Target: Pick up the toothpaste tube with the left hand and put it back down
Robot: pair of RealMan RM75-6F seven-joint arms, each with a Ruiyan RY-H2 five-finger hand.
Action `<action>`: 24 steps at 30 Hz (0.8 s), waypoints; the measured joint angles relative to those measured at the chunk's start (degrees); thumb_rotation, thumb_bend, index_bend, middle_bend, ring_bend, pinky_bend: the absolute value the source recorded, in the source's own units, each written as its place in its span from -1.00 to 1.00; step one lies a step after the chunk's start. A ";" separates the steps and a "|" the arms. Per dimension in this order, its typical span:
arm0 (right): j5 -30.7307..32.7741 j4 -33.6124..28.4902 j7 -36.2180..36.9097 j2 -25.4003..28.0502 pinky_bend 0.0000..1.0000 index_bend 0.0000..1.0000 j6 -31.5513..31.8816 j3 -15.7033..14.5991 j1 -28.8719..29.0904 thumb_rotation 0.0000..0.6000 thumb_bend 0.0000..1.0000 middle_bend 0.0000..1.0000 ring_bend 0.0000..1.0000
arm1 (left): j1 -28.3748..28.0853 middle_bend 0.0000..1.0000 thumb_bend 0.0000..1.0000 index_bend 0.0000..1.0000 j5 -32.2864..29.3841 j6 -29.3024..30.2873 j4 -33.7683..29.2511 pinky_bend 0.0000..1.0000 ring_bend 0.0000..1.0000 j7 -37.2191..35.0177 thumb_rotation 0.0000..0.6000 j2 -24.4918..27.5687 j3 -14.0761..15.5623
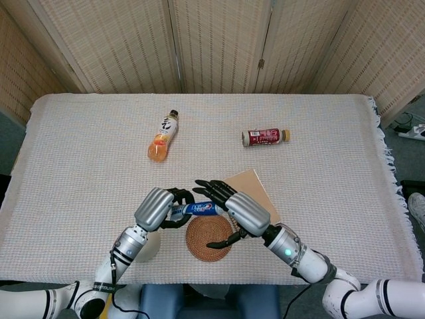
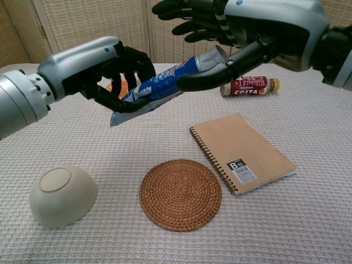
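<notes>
The blue and white toothpaste tube point(image 2: 158, 85) hangs in the air above the table, cap end tilted up to the right. My left hand point(image 2: 104, 71) grips its flat tail end with the fingers curled around it. My right hand point(image 2: 236, 27) hovers at the cap end, fingers spread above it and the thumb stretched beneath; I cannot tell whether it touches. From the head view the tube point(image 1: 199, 209) lies between the left hand point(image 1: 157, 209) and the right hand point(image 1: 232, 211), above the coaster's far edge.
A round woven coaster point(image 2: 180, 193) lies below the tube, a brown spiral notebook point(image 2: 242, 151) to its right and an upturned pale bowl point(image 2: 61, 195) to its left. A red bottle point(image 2: 248, 86) and an orange drink bottle point(image 1: 163, 136) lie farther back.
</notes>
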 measured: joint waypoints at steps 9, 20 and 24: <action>-1.20 2.00 3.94 -3.22 -1.00 -1.00 2.69 0.14 0.26 0.39 -0.72 -1.00 -1.00 | 0.31 0.54 0.42 0.51 0.14 0.23 -0.56 0.36 0.37 -1.70 1.00 -0.04 -0.60; -2.67 4.68 9.20 -7.99 -1.00 -1.00 5.67 0.57 0.93 0.38 -0.72 -1.00 -1.00 | 0.39 0.54 0.42 0.51 -0.25 -0.15 -1.76 0.36 0.37 -4.62 1.00 0.39 -1.61; -3.32 5.86 11.08 -9.15 -1.00 -1.00 6.85 0.63 1.13 0.39 -0.72 -1.00 -1.00 | 0.47 0.54 0.42 0.51 0.00 0.06 -1.40 0.36 0.37 -5.26 1.00 0.32 -1.75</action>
